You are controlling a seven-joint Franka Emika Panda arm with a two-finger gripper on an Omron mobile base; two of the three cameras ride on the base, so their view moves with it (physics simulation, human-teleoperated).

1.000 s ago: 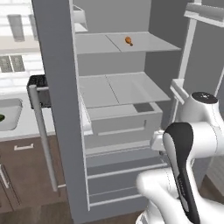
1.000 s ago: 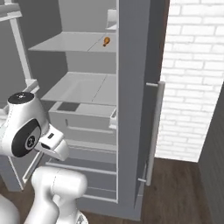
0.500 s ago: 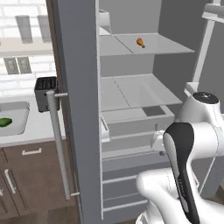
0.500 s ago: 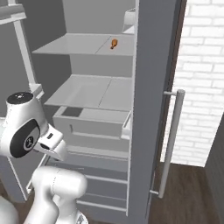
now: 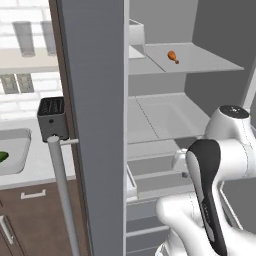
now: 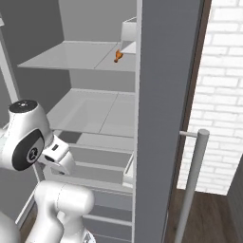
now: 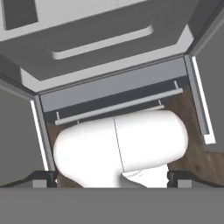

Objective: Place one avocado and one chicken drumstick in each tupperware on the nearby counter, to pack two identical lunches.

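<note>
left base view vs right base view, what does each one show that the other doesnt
Left base view alone: the counter with a sink holding something green, and a dark toaster. Right base view alone: a white brick wall reaching down to the floor. Both: the open fridge with an orange chicken drumstick on its upper shelf, and the white arm.

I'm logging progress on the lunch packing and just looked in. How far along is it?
Early stage. Done: the fridge door stands open. In hand: nothing; the gripper is open and empty, pointing down at the fridge's bottom drawers. Left: an orange chicken drumstick lies on the upper fridge shelf, not yet picked. Something green lies at the left base view's left edge; I can't identify it.
</note>
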